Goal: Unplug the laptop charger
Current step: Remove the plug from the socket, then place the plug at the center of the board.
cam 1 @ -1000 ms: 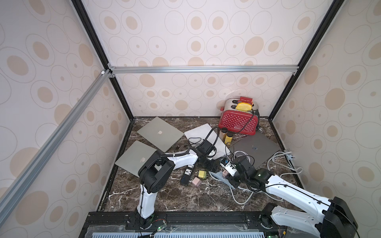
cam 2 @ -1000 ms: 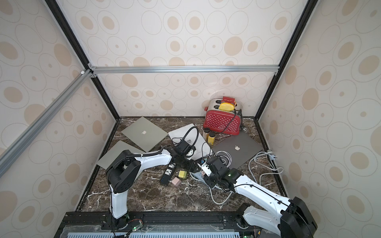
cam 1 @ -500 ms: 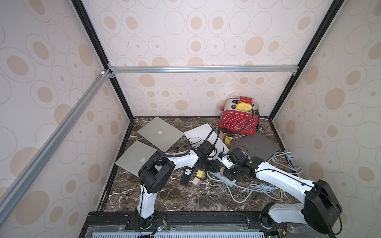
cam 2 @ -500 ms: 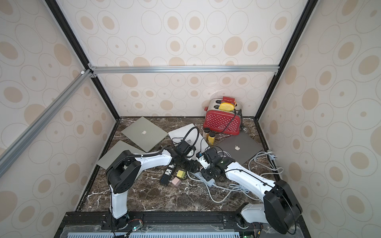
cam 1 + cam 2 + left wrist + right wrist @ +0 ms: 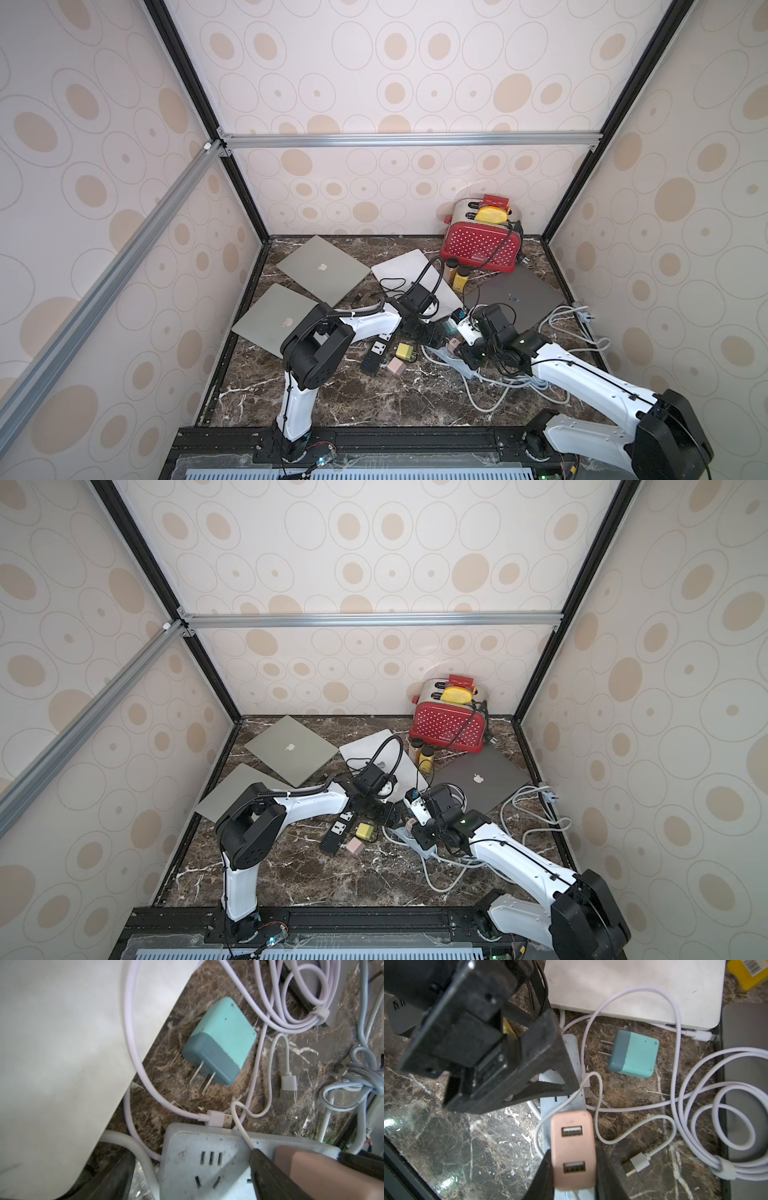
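On the marble desk (image 5: 374,395), my right jaws clamp the likely light, rigid pink charger (image 5: 572,1147) by its sides; left jaws gape over the power strip (image 5: 207,1157).

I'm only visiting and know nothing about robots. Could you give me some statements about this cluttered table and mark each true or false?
1. The right pincer grips a pink charger. True.
2. The teal charger is plugged in. False: it lies loose on the table beside the strip, prongs bare.
3. The toaster is blue. False: it is red with white dots.
4. The pink charger has two USB ports. True.
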### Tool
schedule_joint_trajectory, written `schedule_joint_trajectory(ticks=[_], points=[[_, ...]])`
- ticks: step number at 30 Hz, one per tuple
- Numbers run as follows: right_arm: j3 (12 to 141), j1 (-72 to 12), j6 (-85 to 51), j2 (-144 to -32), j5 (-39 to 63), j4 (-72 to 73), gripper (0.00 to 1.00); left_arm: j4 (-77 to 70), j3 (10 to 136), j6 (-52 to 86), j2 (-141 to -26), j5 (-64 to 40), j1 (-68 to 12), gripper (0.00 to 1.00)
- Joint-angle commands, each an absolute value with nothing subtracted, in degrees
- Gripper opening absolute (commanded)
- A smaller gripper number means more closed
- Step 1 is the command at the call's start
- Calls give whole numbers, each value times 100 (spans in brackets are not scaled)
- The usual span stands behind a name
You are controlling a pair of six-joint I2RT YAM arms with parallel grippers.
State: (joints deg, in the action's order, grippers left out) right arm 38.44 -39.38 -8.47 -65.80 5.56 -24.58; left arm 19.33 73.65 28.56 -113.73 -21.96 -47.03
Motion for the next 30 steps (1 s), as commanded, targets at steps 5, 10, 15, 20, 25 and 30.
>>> schedule_joint_trajectory(ticks=[5,10,15,20,25,30], points=[[4486,-4435,-289,-6572,-468,-2074,0,2817,6856,2821,-12118,-2143,-4884,87],[4207,-4640,71,-6142,-396,-1609,0,2830,6881,2804,-12146,-2164,-4879,87],[4291,-4642,-70,-6467,-442,-1783,0,2865,6917,2810,-12180,-2171,-4878,87],[4433,-4105,-837,-6568,413,-1615,0,2870,6926,2828,-12190,-2162,-4878,87],[4856,-4056,-710,-6620,-215,-2386,0,2909,6908,2827,-12117,-2147,-4880,87],[4891,-2970,-960,-7072,163,-2912,0,3000,6984,2774,-11896,-2114,-4878,89]])
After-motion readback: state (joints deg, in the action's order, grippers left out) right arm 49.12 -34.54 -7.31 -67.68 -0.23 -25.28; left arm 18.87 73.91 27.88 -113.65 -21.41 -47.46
